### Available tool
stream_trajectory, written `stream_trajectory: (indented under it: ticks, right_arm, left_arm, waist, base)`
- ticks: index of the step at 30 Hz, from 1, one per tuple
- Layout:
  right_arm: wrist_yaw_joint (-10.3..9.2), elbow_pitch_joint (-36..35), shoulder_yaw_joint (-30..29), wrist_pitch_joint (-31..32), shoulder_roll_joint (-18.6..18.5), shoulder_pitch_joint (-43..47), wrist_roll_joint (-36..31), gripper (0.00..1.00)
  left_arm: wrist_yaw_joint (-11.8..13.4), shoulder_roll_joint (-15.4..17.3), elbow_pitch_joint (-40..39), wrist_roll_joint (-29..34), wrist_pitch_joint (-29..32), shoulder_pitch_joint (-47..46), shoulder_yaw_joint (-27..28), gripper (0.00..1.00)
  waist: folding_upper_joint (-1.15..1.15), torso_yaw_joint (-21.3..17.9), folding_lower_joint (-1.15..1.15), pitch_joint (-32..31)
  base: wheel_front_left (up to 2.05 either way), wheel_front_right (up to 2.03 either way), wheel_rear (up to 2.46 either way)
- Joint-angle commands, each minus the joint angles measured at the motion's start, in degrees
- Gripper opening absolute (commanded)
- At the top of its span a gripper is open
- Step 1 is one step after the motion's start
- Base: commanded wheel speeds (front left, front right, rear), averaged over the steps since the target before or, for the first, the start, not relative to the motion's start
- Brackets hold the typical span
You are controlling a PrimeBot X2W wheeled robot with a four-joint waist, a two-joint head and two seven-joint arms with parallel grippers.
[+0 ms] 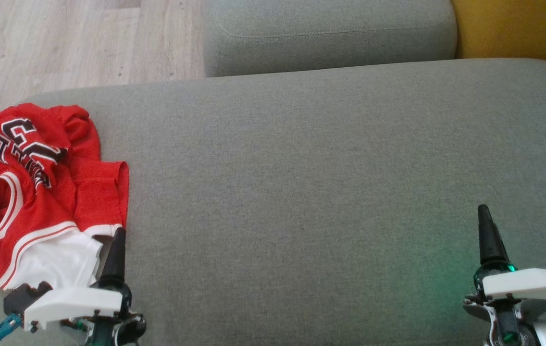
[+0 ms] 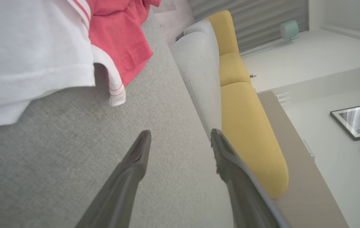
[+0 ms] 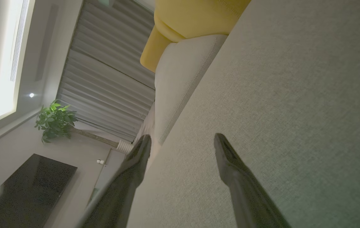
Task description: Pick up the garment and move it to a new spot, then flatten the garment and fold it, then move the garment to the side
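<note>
**Q:** What does the left gripper (image 2: 180, 136) hold?
**A:** Nothing. It is spread wide, well above the grey sofa seat (image 1: 302, 182) at near left.
**Q:** And the garment (image 1: 37, 182)?
**A:** It lies crumpled at the seat's left edge, red and white, its white hem just beside that gripper.
**Q:** The right gripper (image 3: 183, 139)?
**A:** Released and empty at near right, well apart from the garment. Both point toward the far side.
</note>
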Motion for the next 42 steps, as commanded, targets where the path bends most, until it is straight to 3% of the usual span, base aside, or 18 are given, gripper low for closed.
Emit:
stream_trajectory:
  ticks: [1, 20, 42]
  right_arm:
    - [-0.01, -2.5, 0.8, -0.7, -1.3, -2.4, -2.4, 1.00]
    - [-0.02, -2.4, 4.9, -3.9, -3.1, -3.2, -18.8, 1.00]
    - [-0.03, -0.8, 6.7, -7.5, -4.0, -3.4, -35.2, 1.00]
  left_arm:
    - [0.2, 1.2, -2.3, 2.3, -0.9, -2.9, 0.4, 1.00]
    - [2.5, 2.7, -3.1, 19.9, -4.0, -2.6, -0.9, 1.00]
    - [3.9, 3.9, -3.6, 35.9, -7.6, -2.7, -2.4, 1.00]
  waist:
    - [0.00, 0.0, 0.00, 0.0]
    - [0.00, 0.5, 0.00, -0.5]
    - [0.00, 0.7, 0.00, -0.5]
  base:
    - [0.00, 0.00, 0.00]
    - [0.00, 0.00, 0.00]
    - [0.00, 0.00, 0.00]
